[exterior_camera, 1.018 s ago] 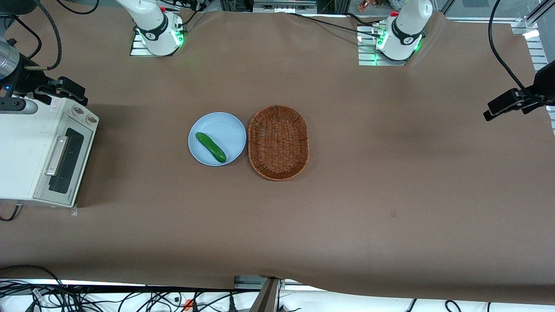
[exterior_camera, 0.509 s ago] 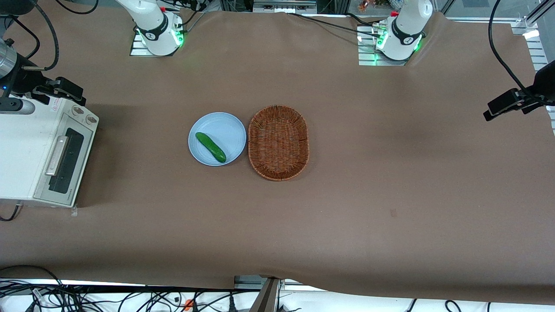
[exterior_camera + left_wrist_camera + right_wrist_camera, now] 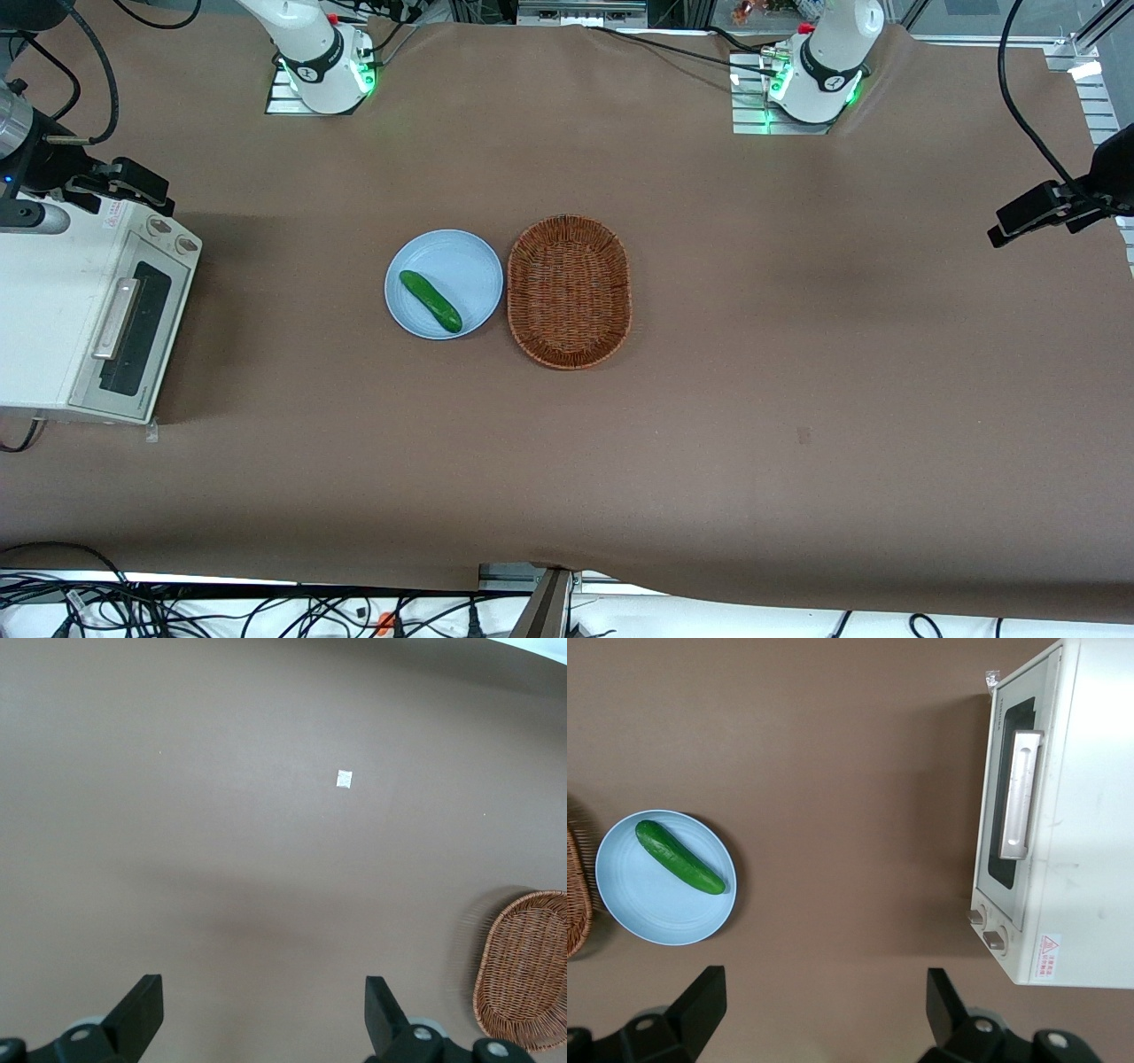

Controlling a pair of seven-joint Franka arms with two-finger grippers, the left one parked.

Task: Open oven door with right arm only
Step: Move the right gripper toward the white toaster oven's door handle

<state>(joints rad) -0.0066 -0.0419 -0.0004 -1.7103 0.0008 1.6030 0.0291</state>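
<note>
The oven door (image 3: 1010, 802) is shut, at the working arm's end of the surface (image 3: 709, 399). The pincer (image 3: 824, 1005) hovers spread and empty, well above, so this looks like the approach step. Next it must descend to the silver bar handle (image 3: 1020, 795) and grip it.

Off-white toaster oven (image 3: 53, 319) sits at working arm's end of table. Oven door (image 3: 133, 323) shut, dark glass window, silver bar handle (image 3: 1019, 796). Right arm (image 3: 35, 151) between plate and oven; gripper (image 3: 824, 992) spread open, high over table, holding nothing.
</note>
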